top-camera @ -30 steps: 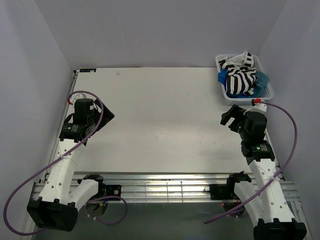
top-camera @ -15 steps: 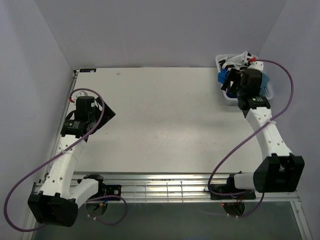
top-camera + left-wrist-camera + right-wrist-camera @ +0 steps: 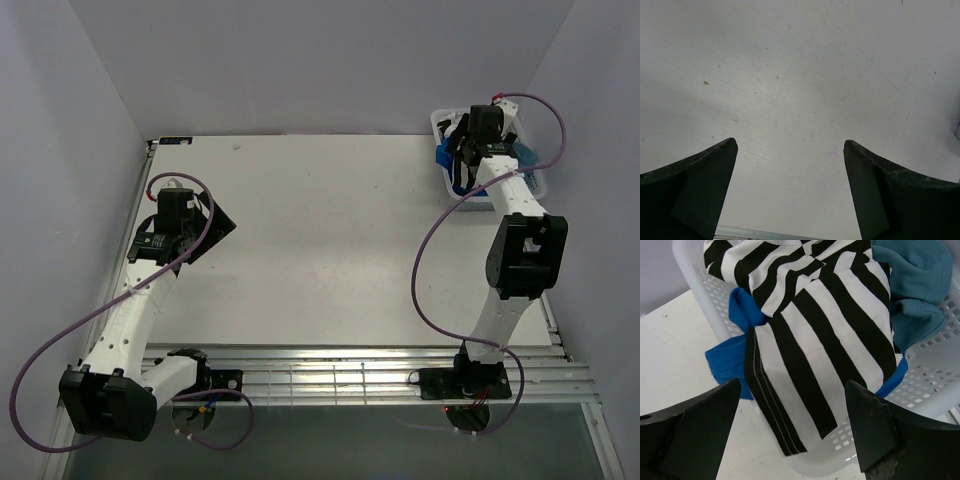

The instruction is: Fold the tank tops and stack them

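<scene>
Barely visible: royal-blue top (image 3: 726, 361) under striped top (image 3: 825, 340)

The basket's (image 3: 932, 377) near wall is overhung by the striped top (image 3: 830, 340); open passage is left over the table (image 3: 805, 75) beneath the left gripper (image 3: 790, 144).

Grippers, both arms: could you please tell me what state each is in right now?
Left gripper: open, empty, over the table.
Right gripper: open, empty, above the striped tank top in the basket.

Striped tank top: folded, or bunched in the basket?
Bunched, unfolded: the striped tank top lies crumpled in the basket, draped over its rim.
</scene>
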Tool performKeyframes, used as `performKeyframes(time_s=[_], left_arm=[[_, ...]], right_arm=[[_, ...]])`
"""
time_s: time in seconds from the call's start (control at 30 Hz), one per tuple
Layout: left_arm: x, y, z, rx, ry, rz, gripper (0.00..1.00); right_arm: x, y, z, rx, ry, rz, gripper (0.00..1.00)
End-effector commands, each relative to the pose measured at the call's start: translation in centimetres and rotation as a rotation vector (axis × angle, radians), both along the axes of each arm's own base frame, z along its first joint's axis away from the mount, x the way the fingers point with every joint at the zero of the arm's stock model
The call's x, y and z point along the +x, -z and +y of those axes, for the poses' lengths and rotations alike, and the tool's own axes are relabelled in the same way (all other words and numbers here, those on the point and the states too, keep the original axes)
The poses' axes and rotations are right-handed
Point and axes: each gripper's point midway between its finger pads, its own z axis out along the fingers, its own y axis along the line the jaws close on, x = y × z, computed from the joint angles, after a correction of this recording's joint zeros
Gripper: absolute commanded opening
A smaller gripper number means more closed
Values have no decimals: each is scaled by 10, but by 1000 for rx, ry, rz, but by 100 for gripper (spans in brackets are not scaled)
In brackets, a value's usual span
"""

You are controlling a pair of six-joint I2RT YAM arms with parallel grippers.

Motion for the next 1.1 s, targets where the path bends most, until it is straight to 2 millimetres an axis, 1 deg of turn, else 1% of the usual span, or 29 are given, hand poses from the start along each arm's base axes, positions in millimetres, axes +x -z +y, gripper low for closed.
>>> performKeyframes(time_s=[0.0, 0.03, 0.07, 0.13, 0.17, 0.23, 0.27, 0.3, 0.33, 0.4, 0.43, 0.47, 0.5, 0.53, 0.57, 0.6, 0.63, 0.67, 0.7, 0.73, 0.8, 0.83, 0.87, 0.9, 0.93, 0.97, 1.0, 1.03, 1.07], left_arm=[[5, -9, -2, -6, 14, -37, 98], [5, -8, -3, -9, 13, -38, 98], [6, -6, -3, -11, 9, -34, 98], [6, -4, -5, -17, 15, -29, 98], [7, -4, -4, -18, 13, -29, 98], [7, -3, -4, -17, 13, -25, 98], [7, -2, -4, -16, 13, -24, 98], [7, -3, -4, -17, 13, -29, 98], [7, -1, -4, -14, 11, -24, 98], [6, -1, -3, -13, 10, -24, 98], [6, -1, -4, -14, 11, -21, 98], [6, -1, -4, -15, 12, -24, 98], [6, -1, -4, -15, 12, -24, 98], [5, -3, -4, -17, 15, -29, 98], [5, -4, -5, -18, 16, -34, 98], [5, -6, -6, -24, 22, -40, 98], [4, -7, -6, -25, 22, -43, 98], [5, -9, -6, -26, 23, -49, 98], [5, -10, -6, -25, 23, -52, 98], [5, -11, -6, -26, 24, -54, 98], [5, -12, -7, -30, 29, -55, 98], [4, -14, -9, -38, 34, -60, 98], [4, -14, -10, -44, 37, -61, 98], [4, -16, -11, -48, 38, -67, 98], [4, -17, -11, -52, 42, -68, 98], [4, -19, -12, -59, 36, -72, 98], [4, -19, -12, -63, 34, -71, 98], [4, -22, -13, -69, 35, -78, 98], [4, -23, -14, -73, 37, -83, 98]], right_arm=[[16, -8, -18, 7, 32, -18, 90], [18, -3, -18, 8, 21, -8, 90], [20, 9, -17, 14, 15, 15, 90], [24, 17, -17, 27, 4, 28, 90], [24, 29, -18, 32, 8, 57, 91], [28, 31, -20, 42, 8, 64, 95], [29, 40, -20, 62, 6, 76, 100], [29, 41, -20, 72, 10, 76, 95], [31, 42, -20, 79, 6, 74, 81], [33, 42, -15, 116, -8, 63, 58], [33, 39, -13, 124, -17, 53, 27], [35, 36, -9, 138, -37, 39, 14], [38, 29, -6, 151, -44, 6, 8], [36, 13, -4, 159, -50, -33, 8], [33, 13, 0, 173, -63, -38, 8], [31, 4, 4, 178, -69, -60, 8], [28, -22, 6, 171, -76, -122, 8], [24, -27, 9, 162, -78, -135, 8], [20, -39, 14, 145, -79, -162, 8], [14, -72, 16, 121, -88, -237, 8], [6, -101, 23, 98, -105, -300, 8], [-1, -131, 31, 89, -128, -361, 8], [-5, -145, 41, 69, -164, -378, 8], [-9, -174, 52, 58, -197, -426, 8], [-15, -195, 60, 40, -223, -459, 8], [-20, -203, 69, -15, -284, -441, 8], [-25, -217, 90, -44, -356, -448, 8], [-31, -249, 102, -75, -412, -495, 8], [-37, -253, 114, -139, -495, -474, 8]])
